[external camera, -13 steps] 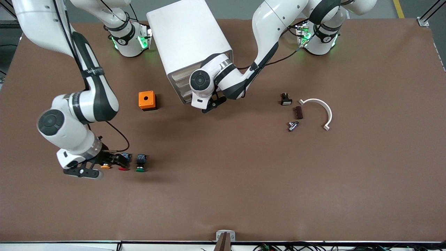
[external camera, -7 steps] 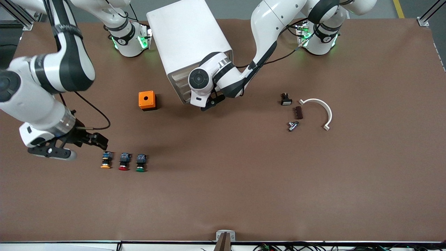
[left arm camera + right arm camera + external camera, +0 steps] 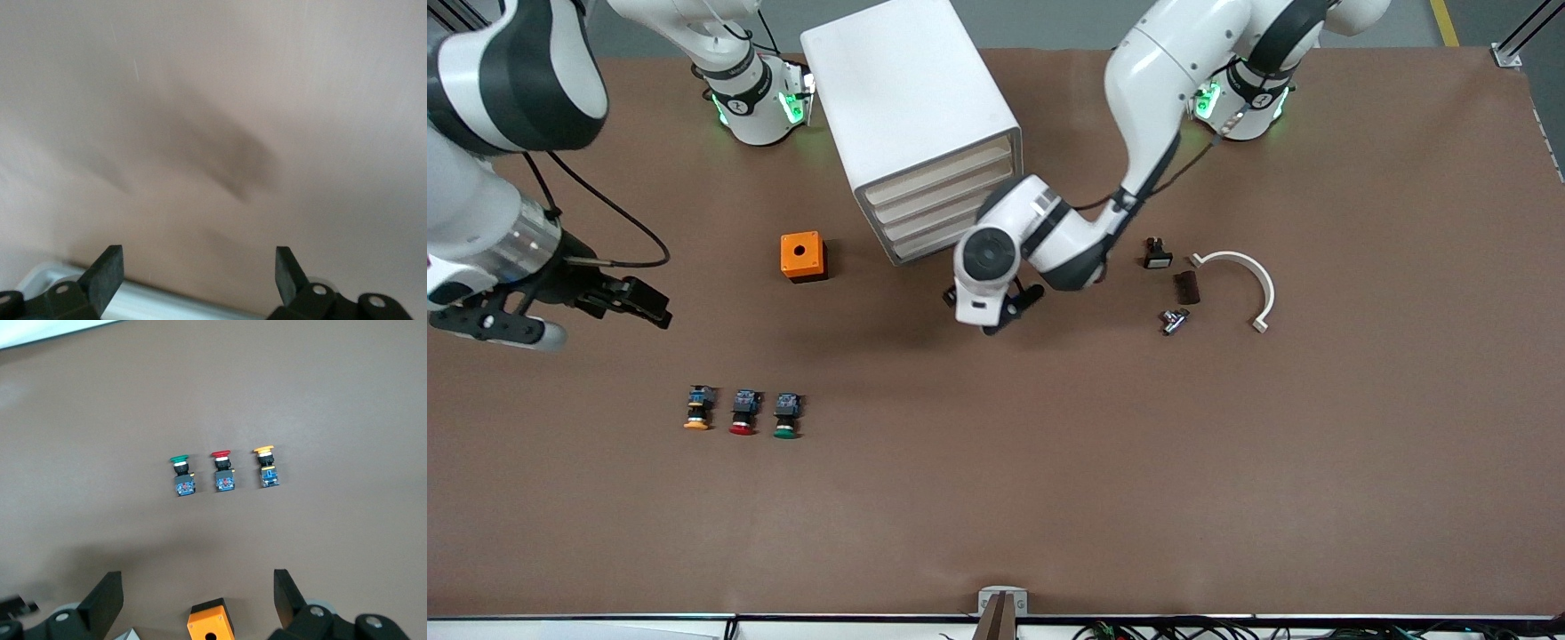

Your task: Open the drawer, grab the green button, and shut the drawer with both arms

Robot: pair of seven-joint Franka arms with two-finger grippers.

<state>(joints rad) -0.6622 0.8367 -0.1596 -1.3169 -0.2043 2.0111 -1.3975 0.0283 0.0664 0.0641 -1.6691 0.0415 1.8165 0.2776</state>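
front view: all four drawers of the white cabinet [image 3: 911, 98] sit flush, including the drawer [image 3: 951, 227]. the left gripper [image 3: 1009, 313] hangs over bare table in front of it. the right gripper [image 3: 636, 302] hangs over bare table at the image's left. the button [image 3: 785, 416] lies beside a red-capped button [image 3: 742, 413] and an orange-capped button [image 3: 698, 409], nearer the camera than the orange box [image 3: 802, 256].

left wrist view: fingers [image 3: 103, 275] spread, empty.

right wrist view: fingers [image 3: 103, 603] apart, holding nothing, above the three buttons.

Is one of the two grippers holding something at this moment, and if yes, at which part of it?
Nothing is held. The left gripper is open over bare table in front of the white drawer cabinet; the right gripper is open and empty.
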